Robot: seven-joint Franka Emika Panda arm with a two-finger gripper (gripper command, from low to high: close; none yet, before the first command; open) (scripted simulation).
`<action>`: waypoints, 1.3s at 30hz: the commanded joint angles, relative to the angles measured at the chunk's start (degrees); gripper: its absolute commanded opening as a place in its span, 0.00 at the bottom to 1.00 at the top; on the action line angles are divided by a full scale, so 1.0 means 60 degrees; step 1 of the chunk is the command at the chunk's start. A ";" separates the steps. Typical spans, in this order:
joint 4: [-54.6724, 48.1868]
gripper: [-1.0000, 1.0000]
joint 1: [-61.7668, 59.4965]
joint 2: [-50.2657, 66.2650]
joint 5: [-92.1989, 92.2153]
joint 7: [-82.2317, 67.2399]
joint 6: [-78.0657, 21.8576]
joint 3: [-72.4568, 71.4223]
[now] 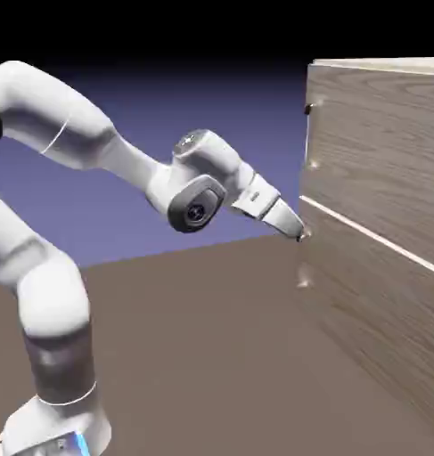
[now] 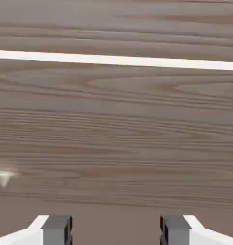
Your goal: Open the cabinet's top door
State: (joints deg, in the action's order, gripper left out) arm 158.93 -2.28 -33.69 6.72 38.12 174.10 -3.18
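The cabinet (image 1: 380, 267) of light grey-brown wood fills the exterior view's right side. Its top door (image 1: 380, 142) is the upper panel, flush with the front, and its small dark-and-silver handle (image 1: 310, 134) sits at the panel's left edge. A pale seam (image 1: 372, 233) divides it from the lower door (image 1: 372, 329). My gripper (image 1: 300, 233) points at the cabinet's front just below the seam's left end, well under the top handle. In the hand view the gripper (image 2: 116, 232) is open, its grey fingertips (image 2: 56, 229) wide apart with only wood grain and the seam (image 2: 116, 60) ahead.
The lower door carries its own handle (image 1: 303, 267) right under my fingertips. A small pale glint (image 2: 3, 177) shows at the hand view's left edge. The brown floor (image 1: 211, 356) stretches in front of the cabinet.
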 commanded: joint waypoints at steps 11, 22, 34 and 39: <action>-0.1406 0.50 -0.2014 -0.0698 0.4570 -0.2951 0.0067 -0.2163; -0.2812 0.50 -0.4027 -0.1396 0.9139 -0.5901 0.0133 -0.4325; -0.4345 0.50 -0.6224 -0.2157 1.4123 -0.9120 0.0206 -0.6684; -0.4984 0.50 -0.7139 -0.2474 1.6200 -1.0461 0.0236 -0.7666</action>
State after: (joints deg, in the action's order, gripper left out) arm 129.03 -45.11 -48.53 103.92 -24.65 175.52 -49.18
